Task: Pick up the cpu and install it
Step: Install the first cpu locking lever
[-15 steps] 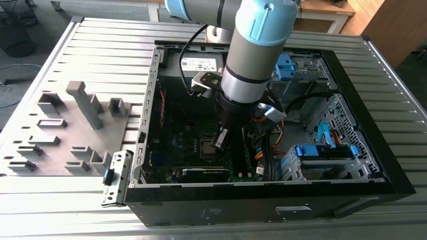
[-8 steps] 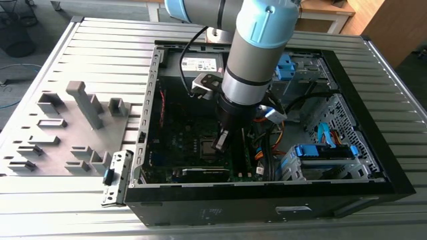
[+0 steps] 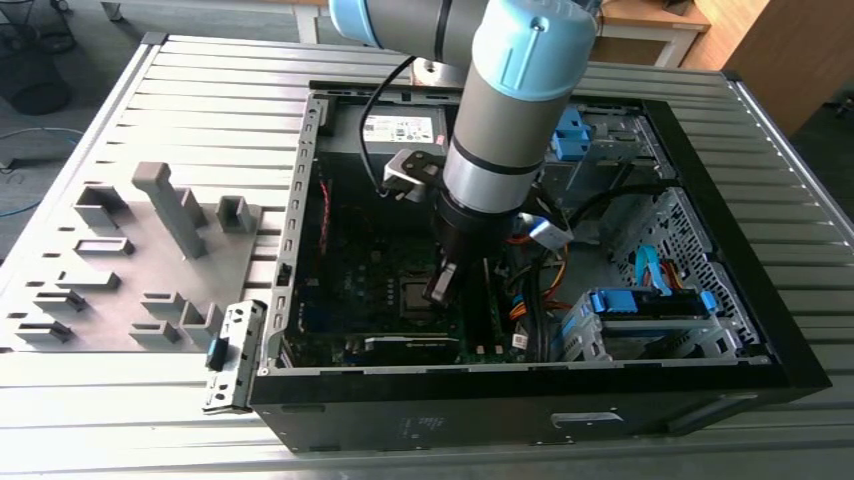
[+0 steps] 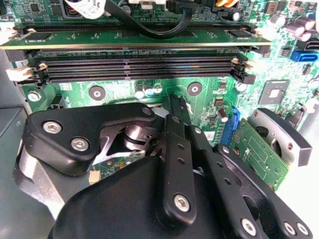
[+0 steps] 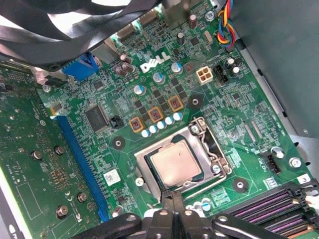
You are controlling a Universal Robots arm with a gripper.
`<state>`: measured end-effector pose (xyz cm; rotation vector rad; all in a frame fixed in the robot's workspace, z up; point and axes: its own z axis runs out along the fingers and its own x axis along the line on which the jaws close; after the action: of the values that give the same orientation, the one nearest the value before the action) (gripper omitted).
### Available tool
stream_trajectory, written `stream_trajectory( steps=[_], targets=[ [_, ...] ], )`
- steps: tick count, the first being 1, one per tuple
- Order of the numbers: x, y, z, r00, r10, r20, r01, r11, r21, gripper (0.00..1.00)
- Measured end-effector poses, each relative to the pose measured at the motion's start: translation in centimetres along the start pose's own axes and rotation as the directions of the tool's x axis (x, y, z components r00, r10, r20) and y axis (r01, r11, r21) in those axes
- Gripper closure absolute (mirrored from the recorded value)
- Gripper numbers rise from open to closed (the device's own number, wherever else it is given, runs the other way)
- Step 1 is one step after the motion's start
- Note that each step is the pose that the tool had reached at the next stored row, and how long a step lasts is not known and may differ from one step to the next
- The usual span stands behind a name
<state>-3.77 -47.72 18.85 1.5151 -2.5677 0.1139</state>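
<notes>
The cpu (image 5: 175,162), a small square chip with a dull silver top, lies flat in the open metal socket frame (image 5: 214,149) on the green motherboard (image 5: 234,99). My gripper (image 5: 173,196) hovers at the chip's edge, shut, its two black fingers pressed together with nothing between them. In the second wrist view the black linkage and the closed gripper (image 4: 172,104) hang over the board below the memory slots (image 4: 139,67). In the exterior view the gripper (image 3: 439,288) reaches down inside the open computer case (image 3: 534,395), right by the socket (image 3: 411,294).
A grey fixture plate with upright blocks (image 3: 147,250) lies at the exterior view's left. Inside the case are the power supply (image 3: 398,128), a green memory stick (image 4: 124,37), black cables (image 3: 614,200) and blue drive brackets (image 3: 647,300). A metal bracket (image 3: 227,350) sits beside the case.
</notes>
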Motion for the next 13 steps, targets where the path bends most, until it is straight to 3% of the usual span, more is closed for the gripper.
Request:
stream_trajectory(
  steps=[13],
  targets=[
    [-0.13, -0.16, 0.12, 1.0, 0.0, 0.0009, 0.0, 1.0, -0.0002, 0.89]
  ],
)
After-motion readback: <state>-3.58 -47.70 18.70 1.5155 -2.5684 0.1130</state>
